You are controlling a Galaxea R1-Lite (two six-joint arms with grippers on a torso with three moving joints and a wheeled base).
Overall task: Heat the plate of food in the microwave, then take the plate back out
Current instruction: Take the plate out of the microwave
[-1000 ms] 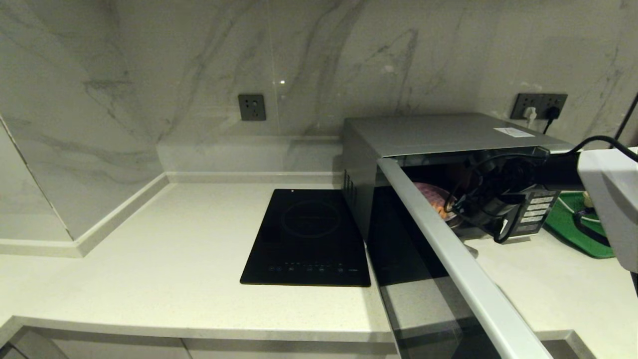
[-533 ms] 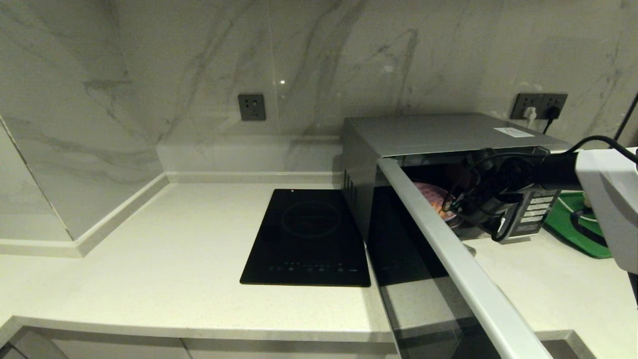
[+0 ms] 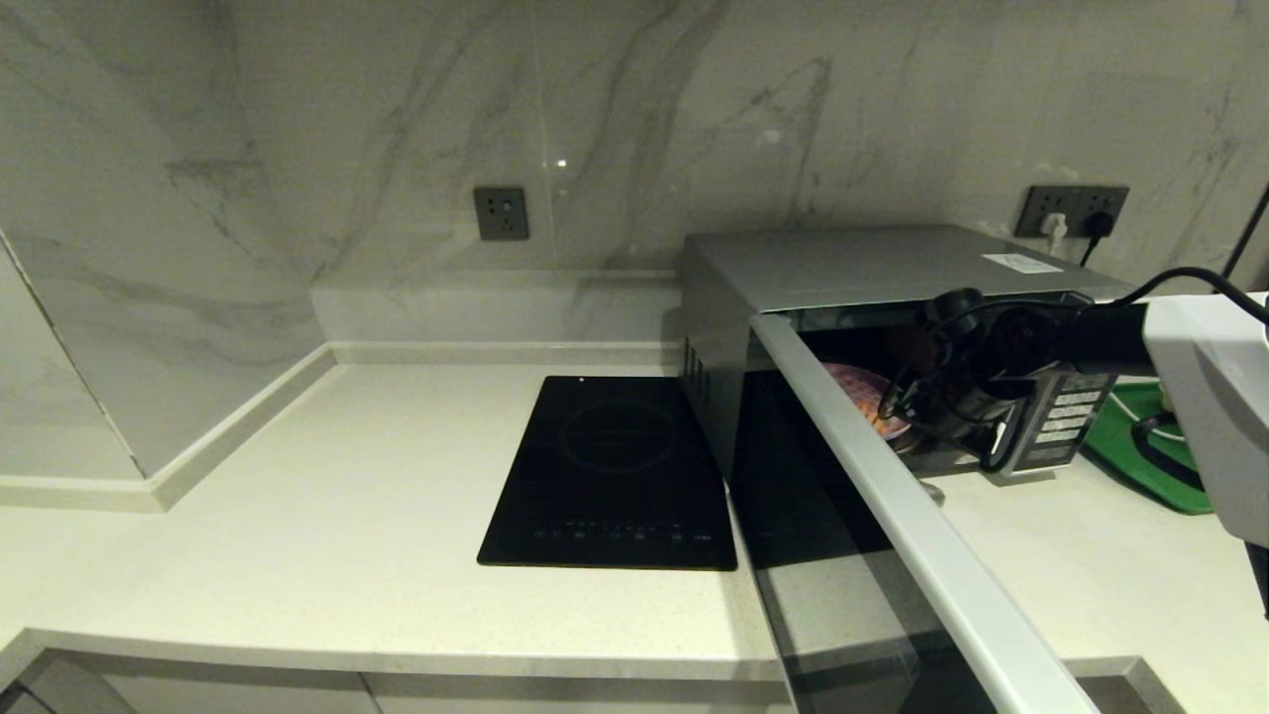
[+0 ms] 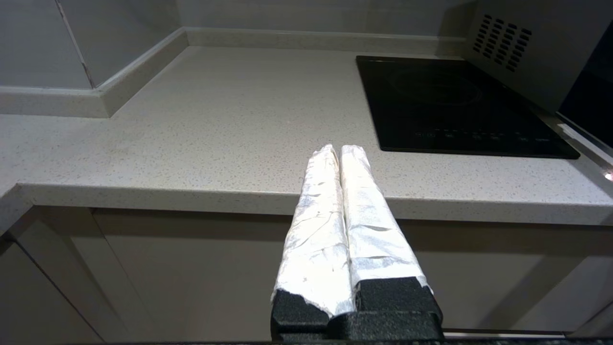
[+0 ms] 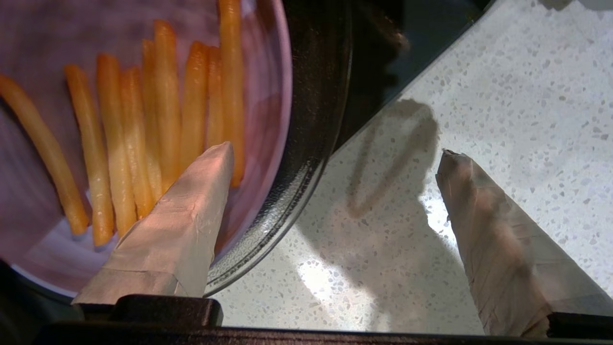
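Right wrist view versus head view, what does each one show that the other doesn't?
Only the right wrist view shows the right pincer open, one finger over the plate of fries, the other over the counter.

Only the head view shows the whole microwave, its open door, the black cooktop and the green tray.

Both show the plate and counter.

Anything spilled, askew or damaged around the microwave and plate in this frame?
Nothing stands out. The microwave door hangs open, and the plate of food sits flat inside with its fries all on it. The right gripper is open at the plate's rim; the left gripper is parked, shut, off the counter edge.
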